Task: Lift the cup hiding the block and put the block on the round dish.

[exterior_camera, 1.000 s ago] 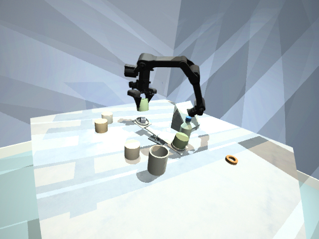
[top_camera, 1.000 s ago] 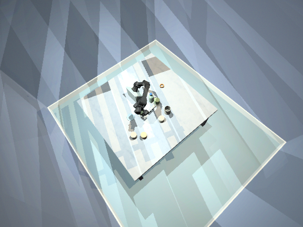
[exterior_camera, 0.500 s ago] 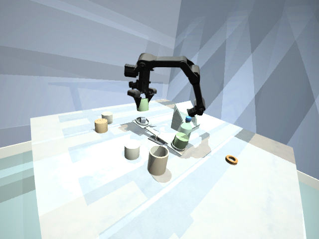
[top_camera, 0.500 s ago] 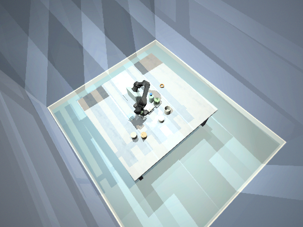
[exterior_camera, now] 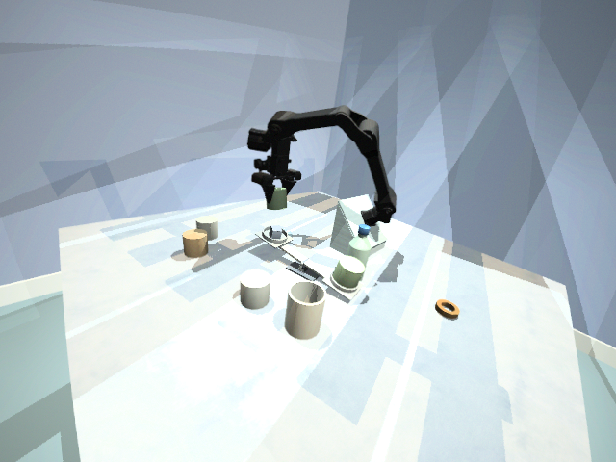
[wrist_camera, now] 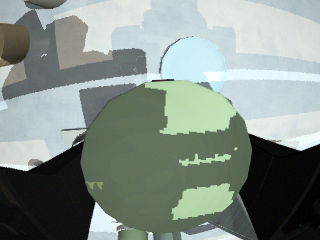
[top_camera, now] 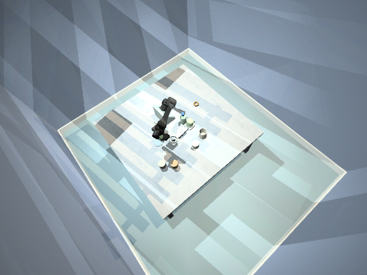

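Observation:
My gripper (top_camera: 163,137) (exterior_camera: 279,194) is shut on a green cup (exterior_camera: 276,199) (wrist_camera: 165,150), holding it upright in the air. The balance (exterior_camera: 292,254) is tilted. On its raised end, a small grey-blue block (top_camera: 173,138) (exterior_camera: 276,233) sits uncovered inside a ring. The other green cup (top_camera: 189,121) (exterior_camera: 347,272) stands on the lowered end. The round dish (top_camera: 158,143) (wrist_camera: 192,60) is pale blue and lies close to the held cup in the top view; the wrist view shows the held cup overlapping its near edge. The dish is not discernible in the exterior view.
A blue-capped bottle (top_camera: 183,118) (exterior_camera: 359,248) stands beside the other cup, near a pale wedge (exterior_camera: 346,223). A white cylinder (top_camera: 195,144) (exterior_camera: 254,291) and a hollow beige cup (top_camera: 203,134) (exterior_camera: 303,316) stand opposite. Tan (top_camera: 174,163) (exterior_camera: 194,243) and pale cylinders (top_camera: 161,164) (exterior_camera: 207,227) stand together.

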Motion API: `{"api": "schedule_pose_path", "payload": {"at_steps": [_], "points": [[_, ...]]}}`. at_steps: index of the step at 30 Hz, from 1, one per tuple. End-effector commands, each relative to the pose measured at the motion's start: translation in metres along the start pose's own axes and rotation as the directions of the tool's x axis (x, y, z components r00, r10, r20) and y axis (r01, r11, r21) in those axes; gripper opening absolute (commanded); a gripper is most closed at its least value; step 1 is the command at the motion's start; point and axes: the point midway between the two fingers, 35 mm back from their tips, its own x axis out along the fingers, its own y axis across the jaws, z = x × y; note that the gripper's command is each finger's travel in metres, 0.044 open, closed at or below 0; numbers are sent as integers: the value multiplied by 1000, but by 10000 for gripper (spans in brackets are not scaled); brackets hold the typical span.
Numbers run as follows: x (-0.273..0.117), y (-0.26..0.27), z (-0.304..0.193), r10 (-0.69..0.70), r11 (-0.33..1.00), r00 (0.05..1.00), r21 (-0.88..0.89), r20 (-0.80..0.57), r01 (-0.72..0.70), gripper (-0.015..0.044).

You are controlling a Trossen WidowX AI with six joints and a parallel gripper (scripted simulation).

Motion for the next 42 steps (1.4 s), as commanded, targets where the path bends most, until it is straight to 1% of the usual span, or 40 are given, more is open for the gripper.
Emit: {"api": "schedule_pose_path", "payload": {"at_steps": [1,12,23,28,35,42], "points": [[8,-25,13,-4,1000,1000,-1,4,4,0],[36,-99,39,-7,1000,1000,-1,6,7,0],[72,-167,45,-7,1000,1000,-6,-8,7,0],[78,-170,45,-7,1000,1000,-6,-10,7,0],[113,-170,44,-6,1000,1000,-7,-10,6,0],[116,-170,44,-6,1000,1000,-7,-10,6,0]]}}
